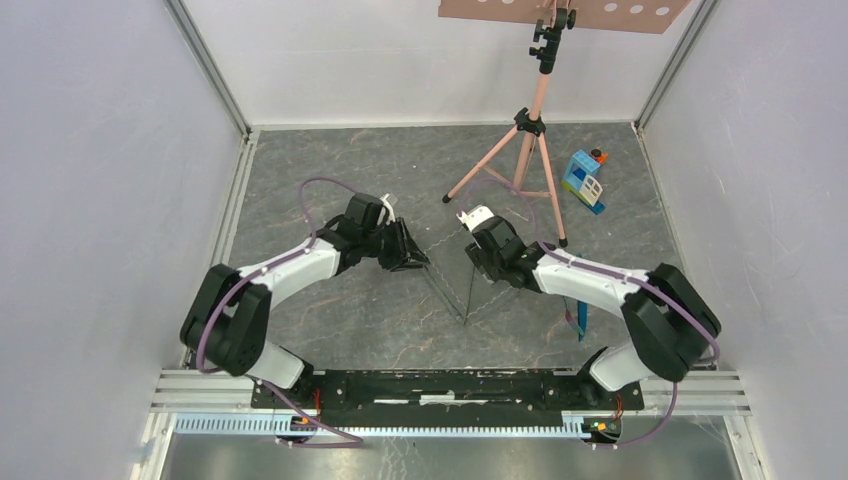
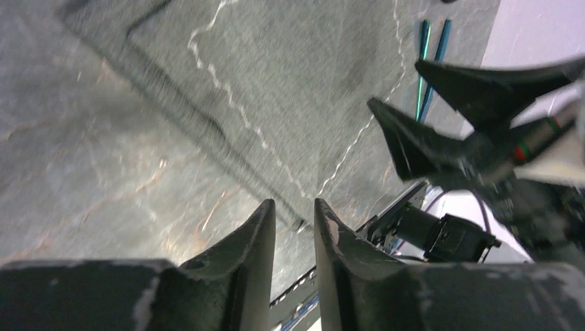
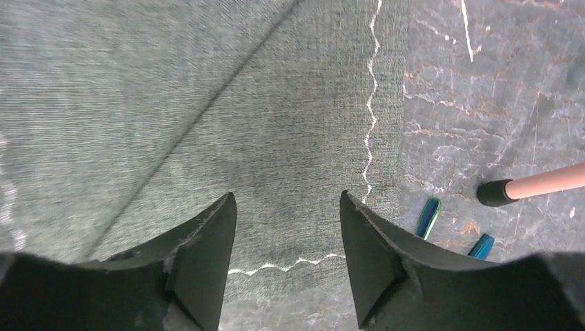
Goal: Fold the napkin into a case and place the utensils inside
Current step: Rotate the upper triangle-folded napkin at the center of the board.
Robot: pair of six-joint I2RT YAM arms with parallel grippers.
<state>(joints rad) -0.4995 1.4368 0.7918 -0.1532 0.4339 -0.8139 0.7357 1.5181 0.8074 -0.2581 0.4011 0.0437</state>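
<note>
The left gripper (image 2: 294, 205) is recorded with its jaws drawn nearly together. A narrow slit remains between them, and nothing is seen pinched in it. The napkin (image 2: 296, 96) is seen ahead of these fingertips on the table (image 2: 83, 172), its pale stitched line running across just beyond the tips. The tips do not touch the cloth.

The right gripper (image 3: 286, 203) is recorded with its jaws spread wide and nothing gripped. Cloth is seen through the far part of the gap between the jaws and well ahead of them. A diagonal fold crease is noted ahead of one finger. The stitched hem and the cloth edge are noted just ahead of the other finger.

The utensils (image 3: 428, 217) are noted as two teal tips on bare table, just outside that second finger and apart from the napkin edge. A tripod foot (image 3: 497, 194) is noted farther out on the same side.

From above, the two sets of jaws are seen facing each other with the napkin between them.
</note>
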